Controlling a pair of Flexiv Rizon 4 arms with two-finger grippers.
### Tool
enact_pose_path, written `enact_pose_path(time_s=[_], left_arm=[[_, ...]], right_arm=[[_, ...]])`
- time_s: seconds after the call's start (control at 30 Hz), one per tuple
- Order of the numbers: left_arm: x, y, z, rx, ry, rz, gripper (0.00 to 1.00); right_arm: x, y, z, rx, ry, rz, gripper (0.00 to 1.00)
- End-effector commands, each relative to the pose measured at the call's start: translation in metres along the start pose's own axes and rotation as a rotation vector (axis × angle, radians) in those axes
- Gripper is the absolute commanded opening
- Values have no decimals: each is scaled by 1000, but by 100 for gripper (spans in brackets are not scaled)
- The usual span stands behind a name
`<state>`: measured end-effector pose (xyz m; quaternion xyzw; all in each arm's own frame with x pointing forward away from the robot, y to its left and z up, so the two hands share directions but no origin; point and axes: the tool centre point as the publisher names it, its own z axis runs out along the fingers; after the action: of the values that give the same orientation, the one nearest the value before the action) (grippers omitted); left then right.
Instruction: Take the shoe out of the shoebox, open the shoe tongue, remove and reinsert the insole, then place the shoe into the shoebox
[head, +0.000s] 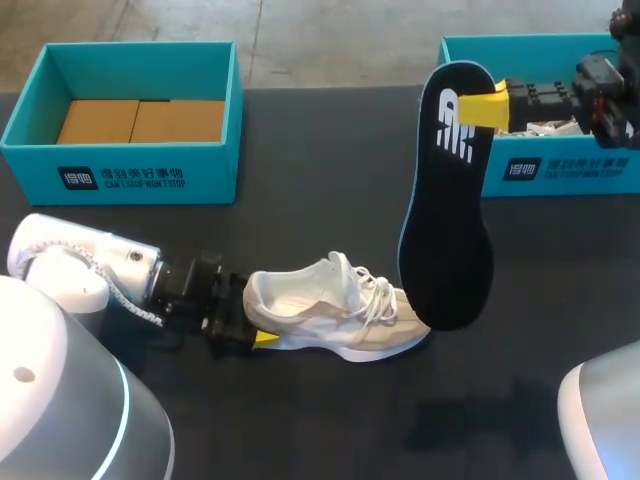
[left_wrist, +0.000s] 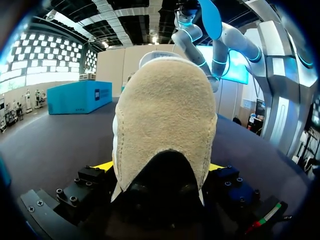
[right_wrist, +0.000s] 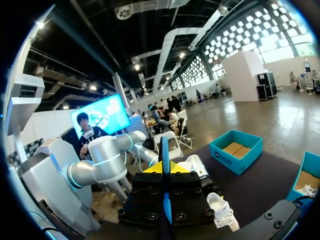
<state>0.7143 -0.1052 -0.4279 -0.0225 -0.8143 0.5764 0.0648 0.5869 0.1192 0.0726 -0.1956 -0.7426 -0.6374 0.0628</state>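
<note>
Right gripper (head: 482, 107) pinches the removed black insole (head: 450, 220) aloft over the white sneaker (head: 335, 315), whose heel the left gripper (head: 258, 322) clamps on the desk (head: 320, 420); reinserting and boxing remain, I judge.

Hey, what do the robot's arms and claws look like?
The left arm and right arm are rounded silver-white shells with thin light-blue rings at the joints. A white ribbed cable hugs the left wrist. The left claw and right claw are black bolted blocks with yellow tips.
</note>
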Motion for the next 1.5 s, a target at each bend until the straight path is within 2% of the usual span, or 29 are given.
enact_pose_path(time_s=[0.03, 0.3, 0.6, 0.97, 1.5], left_arm=[[-3, 4, -6, -9, -4, -6, 100], [-6, 3, -11, -34, -13, 6, 100], [-13, -5, -7, -131, -33, 9, 100], [-13, -4, -4, -186, 36, 16, 100], [-4, -13, -15, -174, 65, 42, 100]], right_arm=[[-2, 4, 3, 6, 2, 2, 0], [-2, 4, 3, 6, 2, 2, 0], [-2, 4, 3, 6, 2, 2, 0], [-2, 4, 3, 6, 2, 2, 0], [-2, 4, 3, 6, 2, 2, 0]])
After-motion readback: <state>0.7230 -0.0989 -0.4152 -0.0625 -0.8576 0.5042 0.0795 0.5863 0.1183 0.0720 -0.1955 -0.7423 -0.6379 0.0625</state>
